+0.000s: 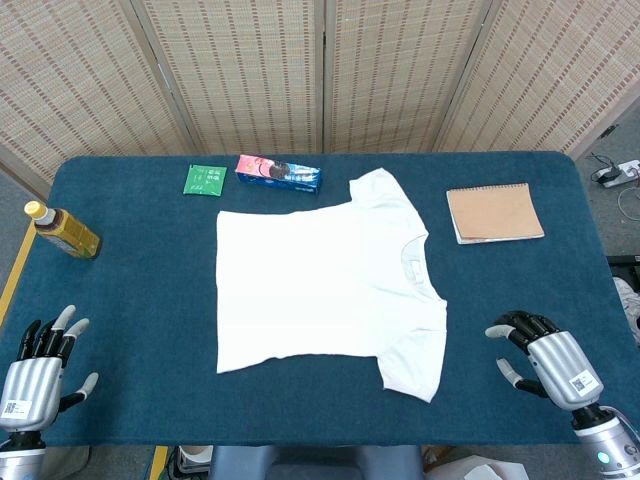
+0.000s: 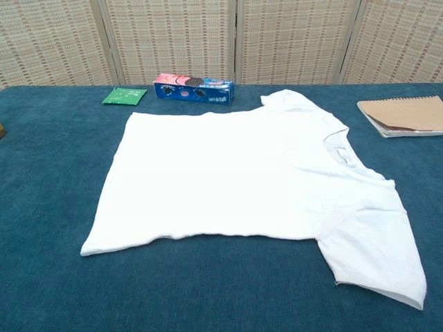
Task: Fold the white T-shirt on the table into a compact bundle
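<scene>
On table (image 1: 130, 300): one T-shirt (image 1: 320, 285)

No text is legible on the cookie box (image 2: 193, 89), green packet (image 2: 124, 96), or bottle (image 1: 62, 231).

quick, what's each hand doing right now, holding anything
Left hand: open, fingers spread, holding nothing, over the table's near left corner.
Right hand: open, fingers apart, holding nothing, to the right of the white T-shirt.
</scene>
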You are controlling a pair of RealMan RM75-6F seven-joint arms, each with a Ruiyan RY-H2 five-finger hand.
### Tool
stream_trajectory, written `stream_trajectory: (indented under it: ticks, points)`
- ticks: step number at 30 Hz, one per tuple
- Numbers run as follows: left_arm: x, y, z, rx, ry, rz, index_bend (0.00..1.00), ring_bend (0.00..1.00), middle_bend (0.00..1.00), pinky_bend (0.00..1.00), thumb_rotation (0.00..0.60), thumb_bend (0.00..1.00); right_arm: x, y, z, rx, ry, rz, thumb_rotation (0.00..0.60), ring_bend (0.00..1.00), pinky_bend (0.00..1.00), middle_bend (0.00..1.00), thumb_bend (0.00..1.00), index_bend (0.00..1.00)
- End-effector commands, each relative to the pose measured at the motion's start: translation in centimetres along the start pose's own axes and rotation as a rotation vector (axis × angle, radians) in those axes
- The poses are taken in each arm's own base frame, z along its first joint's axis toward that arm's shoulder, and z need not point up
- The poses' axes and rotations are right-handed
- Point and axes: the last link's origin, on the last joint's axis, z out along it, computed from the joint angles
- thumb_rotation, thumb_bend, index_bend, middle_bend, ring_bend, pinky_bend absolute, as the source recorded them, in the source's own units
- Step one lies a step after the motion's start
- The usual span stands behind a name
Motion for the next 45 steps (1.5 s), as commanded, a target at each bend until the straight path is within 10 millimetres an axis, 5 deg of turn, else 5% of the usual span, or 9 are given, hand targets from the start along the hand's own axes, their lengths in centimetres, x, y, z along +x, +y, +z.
stream_trajectory:
  ticks: [1, 21, 45]
  points:
    - [0.0, 0.0, 0.0, 0.000, -0.002, 0.001, 0.20, 0.11, 0.08, 0.00, 0.600, 0.25, 0.0, -0.1, 0.0, -0.001, 0.000, -0.003, 0.600, 0.19, 0.26, 0.28, 0.35, 0.34]
    - [-1.3, 2.3, 1.1, -0.228, -0.021, -0.011, 0.30, 0.12, 0.14, 0.00, 0.600, 0.25, -0.2, -0.4, 0.7, 0.005, 0.000, -0.009, 0.600, 0.19, 0.26, 0.27, 0.35, 0.34]
    - [-8.1, 11.6, 3.0, -0.574, -0.186, 0.012, 0.39, 0.12, 0.19, 0.00, 0.600, 0.25, -0.7, -0.4, 1.8, 0.014, -0.031, -0.011, 0.600, 0.19, 0.26, 0.26, 0.35, 0.34]
